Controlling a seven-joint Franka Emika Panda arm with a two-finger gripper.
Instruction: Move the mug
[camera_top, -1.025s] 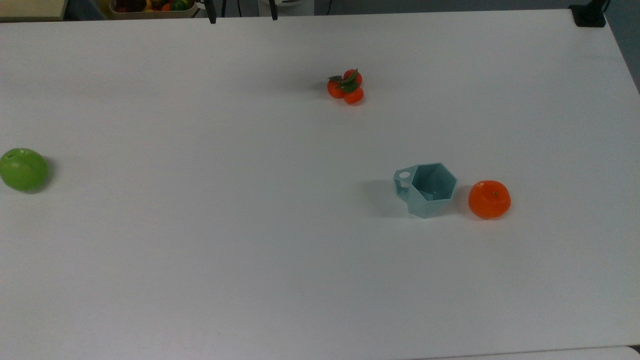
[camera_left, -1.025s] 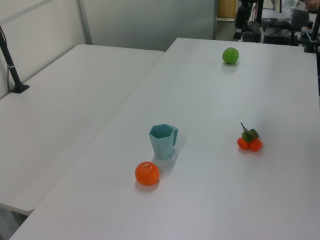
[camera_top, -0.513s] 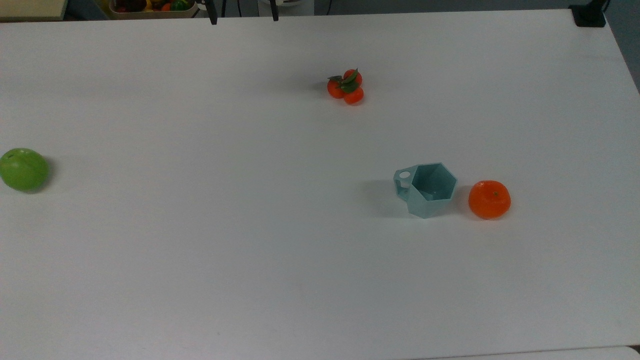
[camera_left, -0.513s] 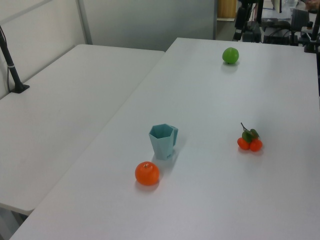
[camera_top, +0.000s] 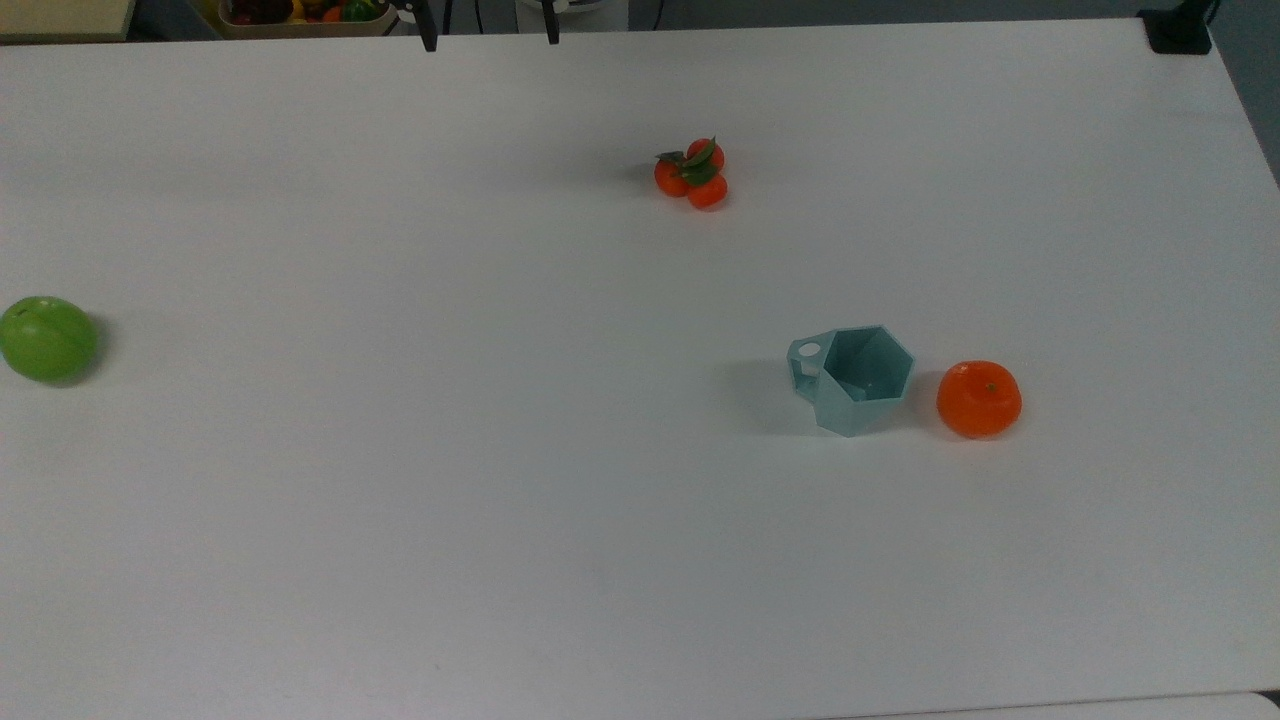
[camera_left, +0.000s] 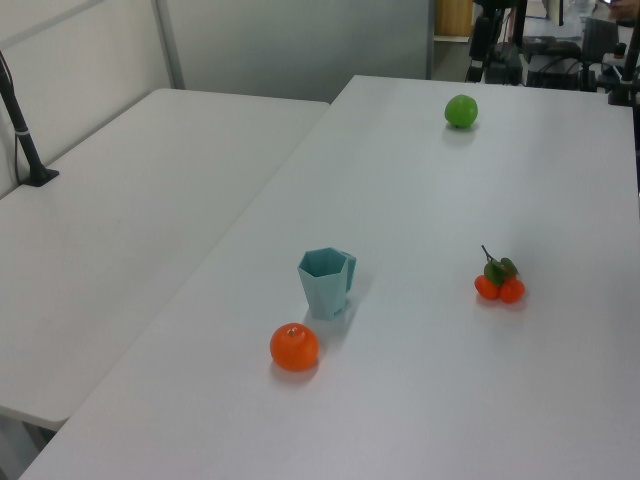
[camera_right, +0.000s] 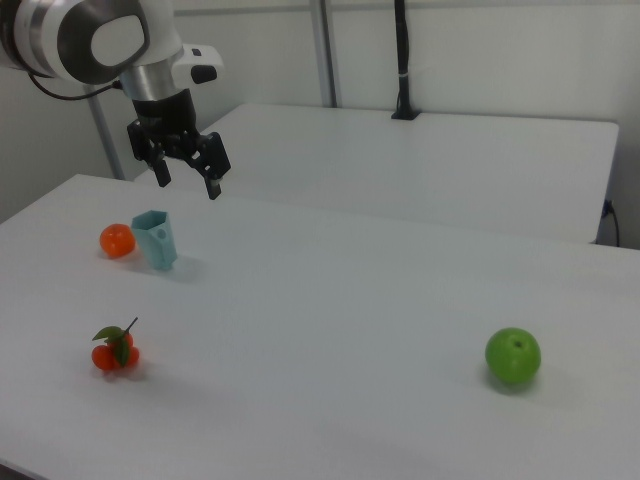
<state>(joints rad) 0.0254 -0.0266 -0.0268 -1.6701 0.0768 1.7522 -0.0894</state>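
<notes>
The mug (camera_top: 857, 378) stands upright on the white table (camera_top: 400, 450), right of centre in the top view, its hexagonal mouth open upward and its flat handle with the round hole pointing to the top view's left. Just beside it, on the top view's right and not touching, lies an orange (camera_top: 979, 398). In the right view the mug (camera_right: 155, 239) sits at the left of the frame with the orange (camera_right: 117, 240) close by. The gripper (camera_right: 187, 172) hangs in the air above the mug in the right view, its two black fingers spread wide and holding nothing. A cluster of small tangerines with leaves (camera_top: 693, 173) lies toward the upper middle of the top view, well apart from the mug. A green apple (camera_top: 46, 338) rests at the top view's far left edge.
</notes>
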